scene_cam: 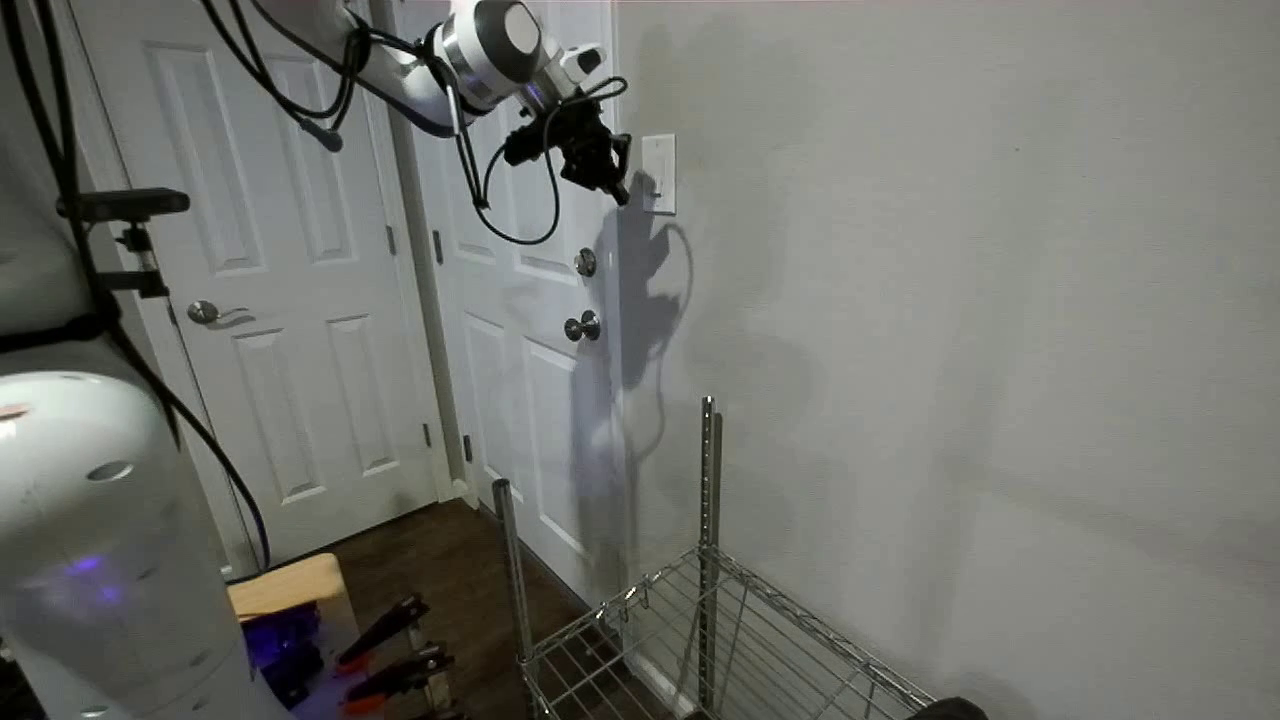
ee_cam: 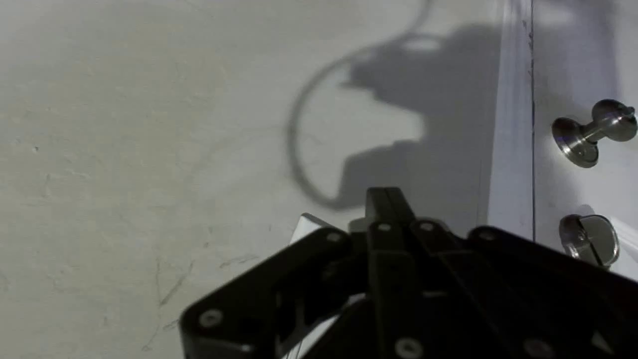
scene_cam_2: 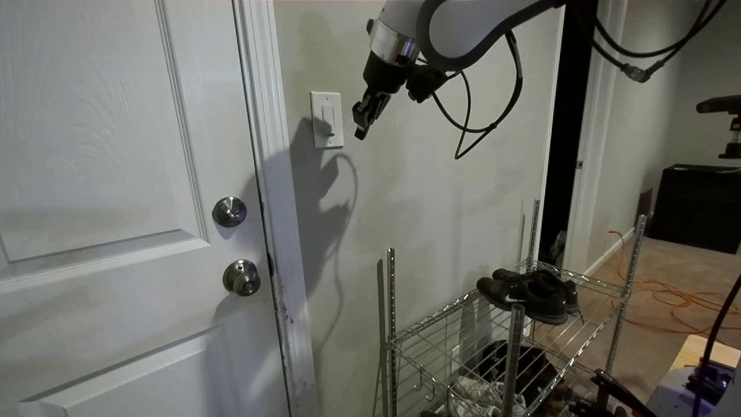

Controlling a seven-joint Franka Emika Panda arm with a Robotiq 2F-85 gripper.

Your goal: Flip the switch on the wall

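Note:
The switch (scene_cam_2: 329, 113) is a white upright plate on the light-grey wall (scene_cam_2: 428, 197). A small tab shows near its lower end. The switch also shows in an exterior view (scene_cam: 661, 165), close to the door edge. My gripper (scene_cam_2: 360, 132) points down and toward the wall, beside the switch and apart from it in that exterior view. It also shows in an exterior view (scene_cam: 624, 197). In the wrist view the gripper (ee_cam: 385, 192) has its fingertips pressed together with nothing between them. It covers most of the switch (ee_cam: 305, 228); only a corner and edge show.
A white panelled door (scene_cam_2: 116, 145) with a deadbolt (scene_cam_2: 229, 211) and a knob (scene_cam_2: 242, 278) adjoins the switch. A wire rack (scene_cam_2: 428, 330) with upright posts stands below against the wall, holding black shoes (scene_cam_2: 527, 295). A cable loop (scene_cam_2: 515, 92) hangs from the arm.

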